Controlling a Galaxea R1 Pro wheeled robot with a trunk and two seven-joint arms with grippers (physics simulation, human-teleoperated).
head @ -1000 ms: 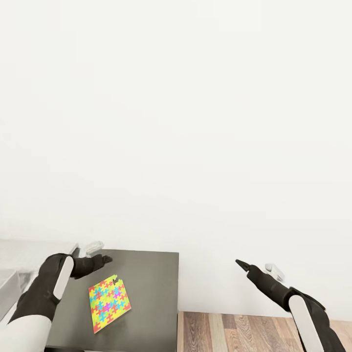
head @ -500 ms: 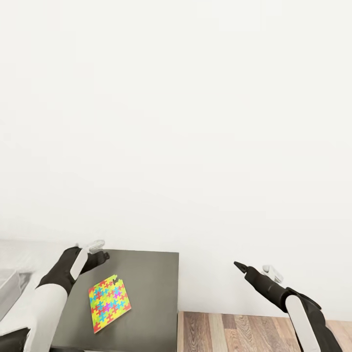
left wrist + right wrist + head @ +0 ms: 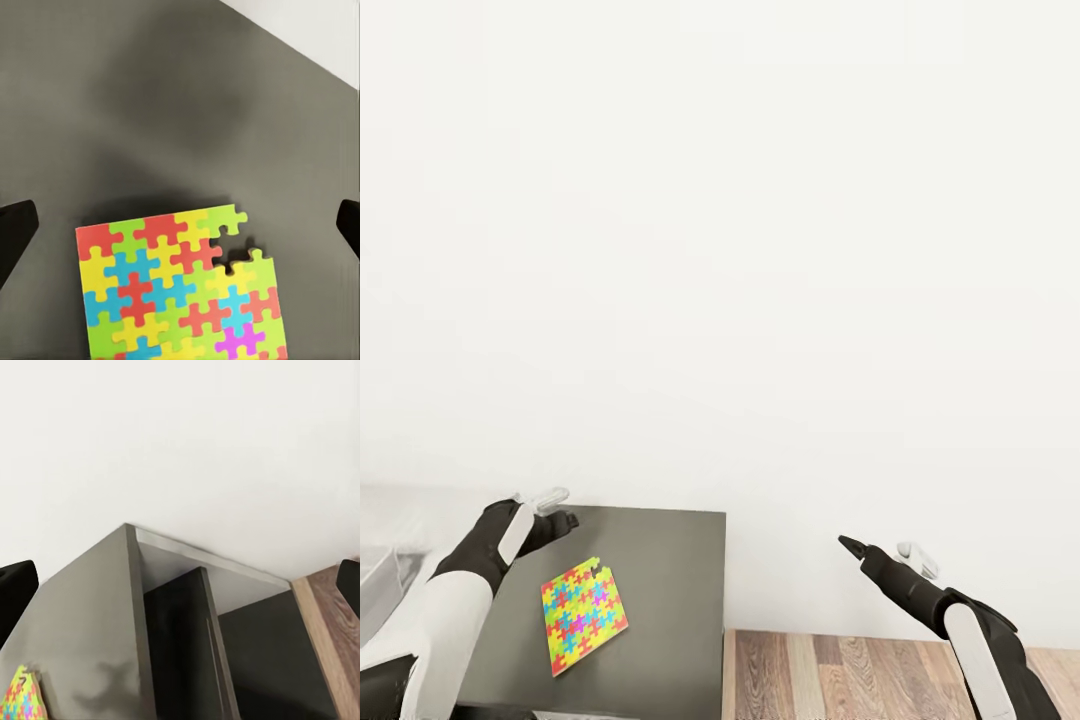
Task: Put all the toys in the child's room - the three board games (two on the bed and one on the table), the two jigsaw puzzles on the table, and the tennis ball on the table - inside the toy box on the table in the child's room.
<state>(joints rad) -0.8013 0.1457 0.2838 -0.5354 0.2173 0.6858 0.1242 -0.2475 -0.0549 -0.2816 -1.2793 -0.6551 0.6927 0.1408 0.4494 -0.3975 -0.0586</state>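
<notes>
While lying flat on dark table [image 3: 660, 560], multicoloured jigsaw puzzle [image 3: 180, 289], one piece gap, left pincer [image 3: 180, 225] spread wide above.

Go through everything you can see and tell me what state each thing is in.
Jigsaw puzzle: flat on the table, ungrasped, one piece missing at an edge.
Table: dark top, holding the puzzle.
Left pincer: open, above the table, empty.
Right pincer: open, empty, off to the table's side.
</notes>
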